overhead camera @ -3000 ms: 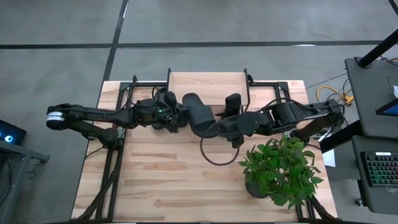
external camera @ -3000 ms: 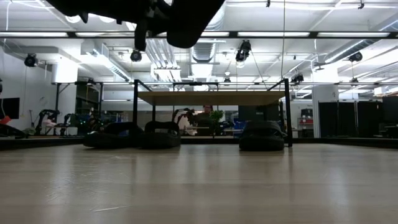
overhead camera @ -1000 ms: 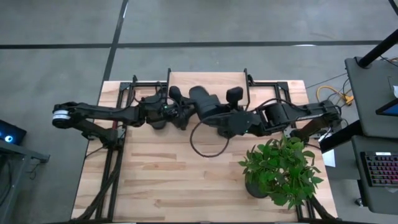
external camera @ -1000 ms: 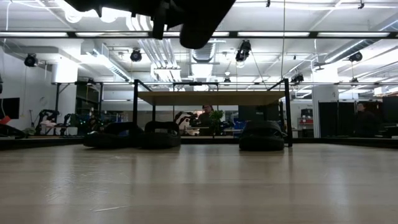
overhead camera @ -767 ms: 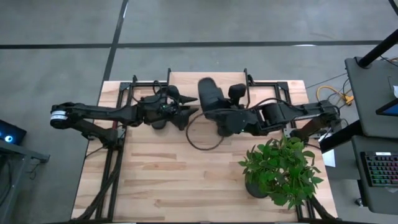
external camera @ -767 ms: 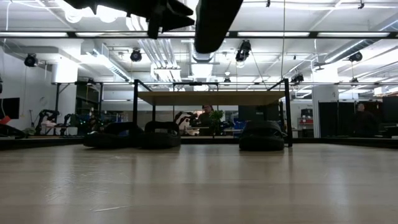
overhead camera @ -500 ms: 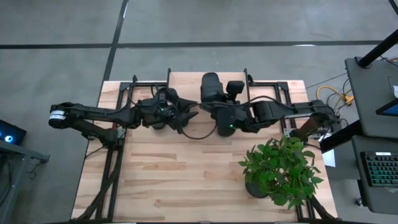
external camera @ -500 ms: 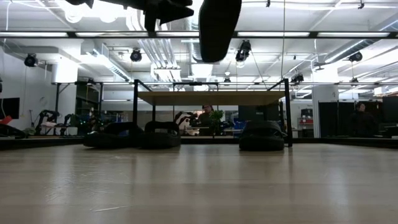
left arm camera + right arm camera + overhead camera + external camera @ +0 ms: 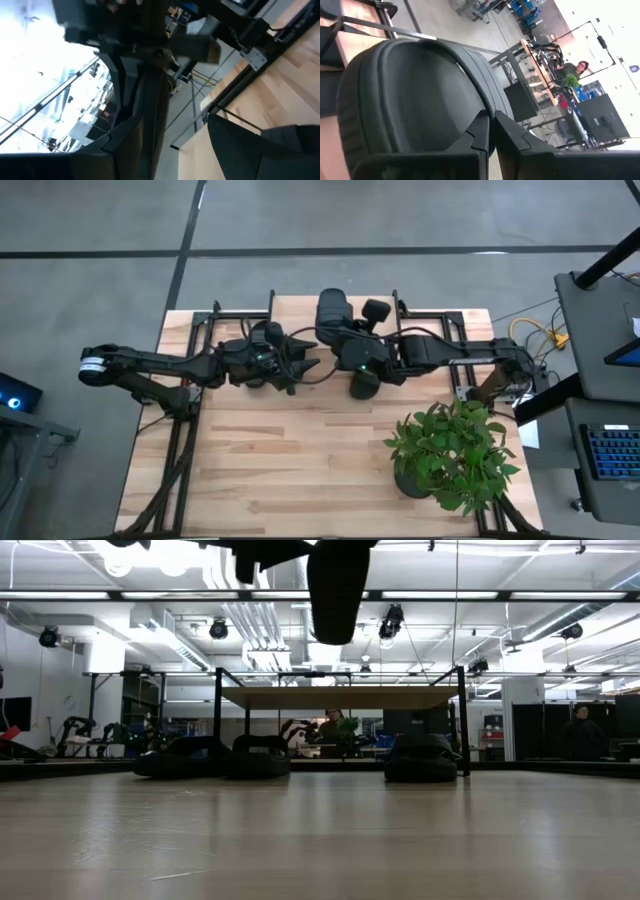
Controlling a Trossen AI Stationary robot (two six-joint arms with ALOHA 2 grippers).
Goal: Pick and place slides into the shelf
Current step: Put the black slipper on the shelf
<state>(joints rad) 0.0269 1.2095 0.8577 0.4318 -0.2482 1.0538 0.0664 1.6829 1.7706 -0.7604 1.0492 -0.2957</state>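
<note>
Slide (image 9: 333,314) held aloft at upper centre of high view, above shelf (image 9: 300,311) top board, toe pointing to far edge. Right gripper (image 9: 342,338) clamped on its rim, fingers together. Left gripper (image 9: 305,363) just left of it, fingers apart, holding nothing. Three slides (image 9: 421,760) under shelf in low view. Potted plant (image 9: 450,450) lower right.

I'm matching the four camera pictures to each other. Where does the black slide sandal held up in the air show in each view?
High view: matte black slide sandal, top centre over light wood shelf.
Low view: hanging at top centre, above the shelf.
Left wrist view: can't identify it.
Right wrist view: fills the left.
Shared landmark: the shelf.
</note>
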